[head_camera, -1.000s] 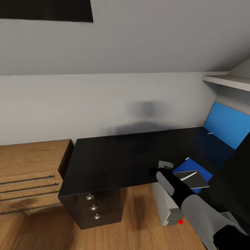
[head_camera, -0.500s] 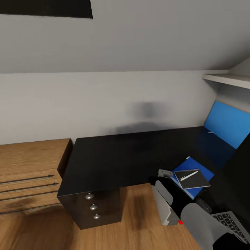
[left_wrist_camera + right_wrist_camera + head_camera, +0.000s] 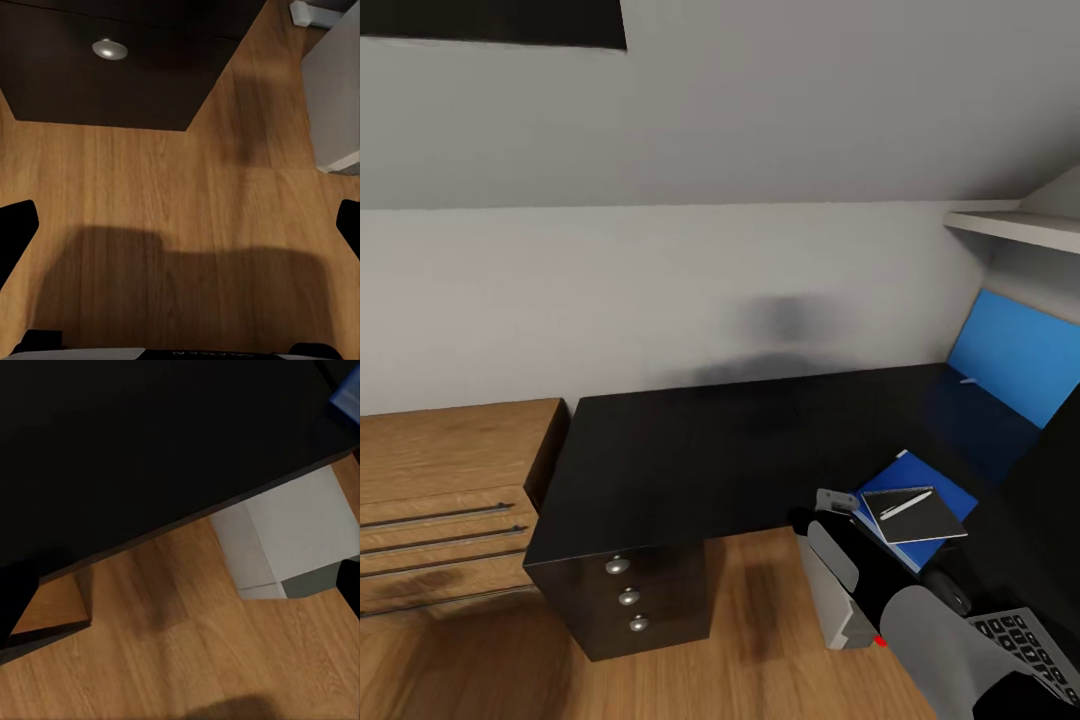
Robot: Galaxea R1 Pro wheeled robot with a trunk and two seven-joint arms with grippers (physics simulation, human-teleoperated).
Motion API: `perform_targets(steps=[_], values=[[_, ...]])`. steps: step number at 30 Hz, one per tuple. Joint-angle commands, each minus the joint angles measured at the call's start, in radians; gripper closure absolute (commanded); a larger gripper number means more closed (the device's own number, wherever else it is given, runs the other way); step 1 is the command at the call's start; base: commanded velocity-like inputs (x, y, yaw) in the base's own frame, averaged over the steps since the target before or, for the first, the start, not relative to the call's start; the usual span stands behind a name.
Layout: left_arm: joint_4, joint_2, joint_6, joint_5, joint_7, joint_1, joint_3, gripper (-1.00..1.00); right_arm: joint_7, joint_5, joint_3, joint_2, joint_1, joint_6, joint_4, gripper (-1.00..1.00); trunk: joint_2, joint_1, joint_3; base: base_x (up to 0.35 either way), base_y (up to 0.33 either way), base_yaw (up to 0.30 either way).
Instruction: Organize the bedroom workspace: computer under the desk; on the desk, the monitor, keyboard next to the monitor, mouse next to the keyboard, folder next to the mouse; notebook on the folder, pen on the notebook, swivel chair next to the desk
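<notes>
While on desk (image 3: 690, 450), folder (image 3: 922, 490) just beside right fingers (image 3: 838, 500).

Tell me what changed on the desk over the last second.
The right arm pulled back from the stack toward the robot, uncovering the notebook and the pen on it. A keyboard has come into sight at the head view's lower right corner. The folder, notebook and pen stayed put on the desk; drawers and the computer below are unchanged.

Right claw (image 3: 822, 505) now back off the notebook (image 3: 913, 515), toward desk (image 3: 700, 450) edge.
</notes>
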Motion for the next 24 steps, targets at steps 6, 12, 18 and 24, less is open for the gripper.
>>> perform_targets(steps=[6, 12, 18, 24], values=[[0.001, 0.006, -0.002, 0.009, -0.010, -0.001, -0.005, -1.00, -0.007, -0.007, 0.008, -0.002, 0.000, -0.004, 0.003, -1.00, -0.001, 0.000, -0.001, -0.093, 0.000, 0.000], [0.001, 0.007, -0.001, 0.010, -0.010, -0.001, -0.005, -1.00, -0.007, -0.008, 0.009, -0.001, 0.000, -0.037, 0.017, -1.00, -0.001, 0.000, -0.001, -0.284, 0.000, 0.000], [0.001, 0.007, -0.001, 0.010, -0.010, -0.001, -0.005, -1.00, -0.007, -0.008, 0.011, 0.002, 0.001, -0.079, 0.024, -1.00, -0.001, 0.000, -0.001, -0.320, 0.000, 0.000], [0.002, 0.007, 0.000, 0.011, -0.010, -0.001, -0.006, -1.00, -0.007, -0.008, 0.014, 0.003, 0.001, -0.084, 0.026, -1.00, -0.001, 0.000, -0.001, -0.326, 0.000, 0.000]])
